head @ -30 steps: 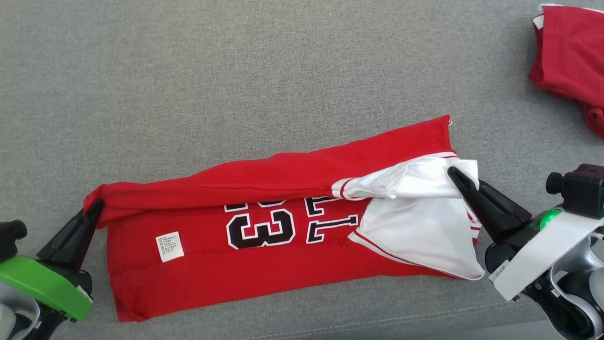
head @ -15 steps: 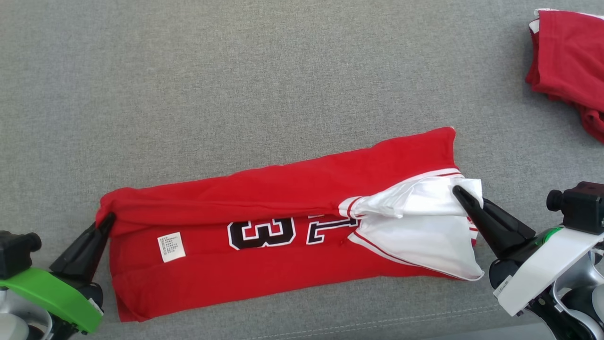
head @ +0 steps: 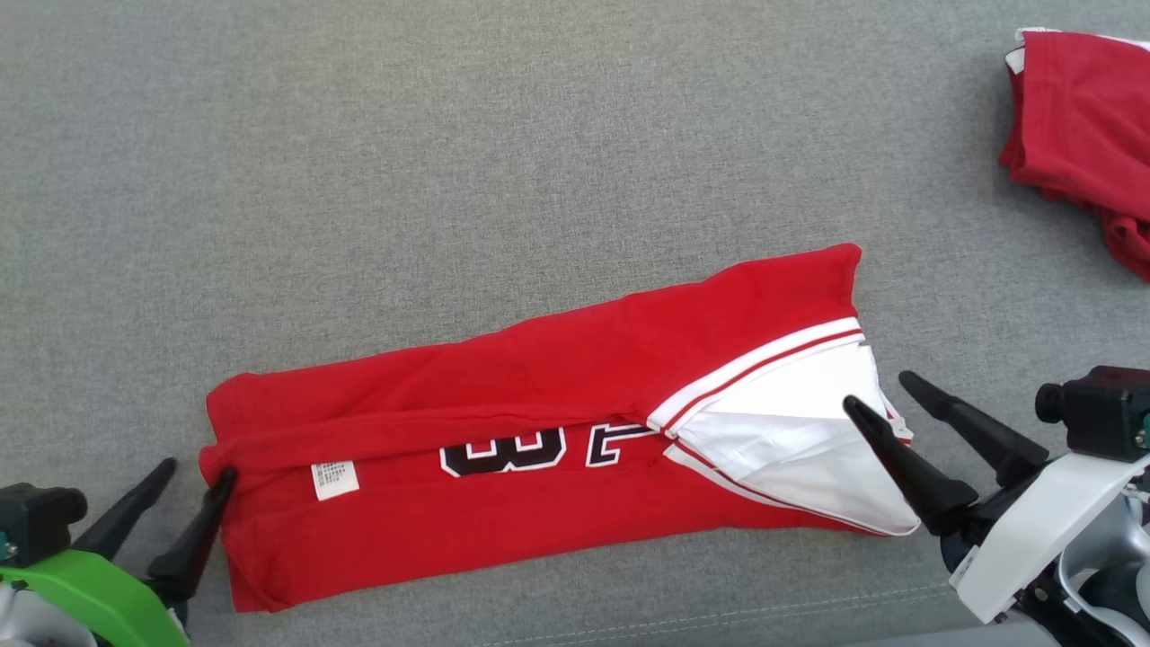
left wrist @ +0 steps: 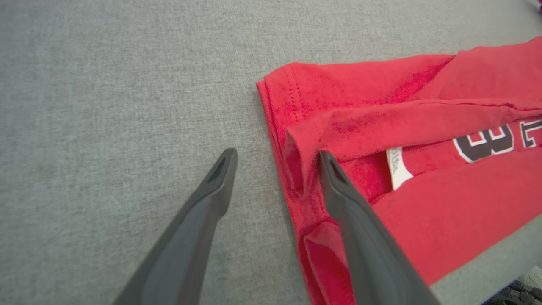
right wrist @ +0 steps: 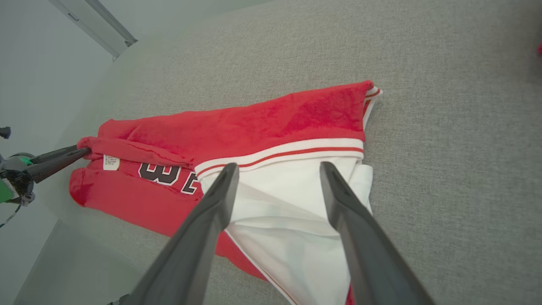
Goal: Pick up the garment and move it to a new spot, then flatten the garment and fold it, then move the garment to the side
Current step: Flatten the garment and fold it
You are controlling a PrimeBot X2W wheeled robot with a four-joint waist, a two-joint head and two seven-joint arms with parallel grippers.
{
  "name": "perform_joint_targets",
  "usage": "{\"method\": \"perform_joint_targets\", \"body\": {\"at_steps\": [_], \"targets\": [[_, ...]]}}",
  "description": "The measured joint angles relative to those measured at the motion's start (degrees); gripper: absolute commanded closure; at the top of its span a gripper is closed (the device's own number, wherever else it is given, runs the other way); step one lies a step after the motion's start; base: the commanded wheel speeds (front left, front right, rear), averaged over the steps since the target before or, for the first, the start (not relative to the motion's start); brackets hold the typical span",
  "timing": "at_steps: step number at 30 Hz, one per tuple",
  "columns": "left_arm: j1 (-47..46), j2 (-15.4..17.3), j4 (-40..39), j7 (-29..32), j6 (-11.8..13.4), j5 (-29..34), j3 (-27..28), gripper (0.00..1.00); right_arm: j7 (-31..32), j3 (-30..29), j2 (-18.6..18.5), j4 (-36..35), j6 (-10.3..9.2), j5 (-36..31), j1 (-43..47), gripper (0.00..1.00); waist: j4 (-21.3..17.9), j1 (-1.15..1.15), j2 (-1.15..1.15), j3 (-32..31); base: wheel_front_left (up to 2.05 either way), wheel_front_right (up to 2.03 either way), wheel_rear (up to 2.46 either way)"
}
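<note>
Red jersey [head: 539, 395] lay folded into a long strip near the counter's [head: 449, 162] front edge, slanting away toward the right, with white fabric showing at its right end. Left gripper [head: 201, 467] was spread, straddling the jersey's left edge and clamping nothing. Right gripper [head: 875, 389] was spread too, one finger over the white part, the other just past the right edge. Broad bare counter lay behind the jersey. A second red garment [head: 1078, 117] sat toward the far right, well apart.

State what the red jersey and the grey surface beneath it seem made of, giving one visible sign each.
Red jersey: probably soft knit cotton, matte; slightly fuzzy face, limp folds, stitched hem.
Grey surface: seemingly woven upholstery cloth, matte; fine flecked weave with a sewn seam.
</note>
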Motion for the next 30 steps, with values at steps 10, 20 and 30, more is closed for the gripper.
{"method": "perform_joint_targets", "body": {"at_steps": [10, 20, 30], "targets": [[0.2, 3.0, -2.3, -0.4, 7.8, 3.1, 4.6, 0.00, 1.3, -4.5, -2.9, 0.3, -0.44, -0.4, -0.2, 0.00, -0.1, 0.00, 0.00, -1.8, 0.00, 0.00, 0.00], [-0.5, -2.2, -8.8, -1.9, 11.6, 8.2, 10.1, 0.00, 5.9, -7.0, -3.6, 6.8, -0.49, 4.5, -0.5, 0.00, 2.3, 0.00, 0.00, -3.0, 0.00, 0.00, 0.00], [0.0, -9.1, -13.1, -1.9, 11.9, 18.4, 18.5, 0.00, 9.5, -6.9, -0.7, 19.9, -0.51, 7.4, -3.9, 0.00, 7.5, 0.00, 0.00, -3.7, 0.00, 0.00, 0.00]]}}
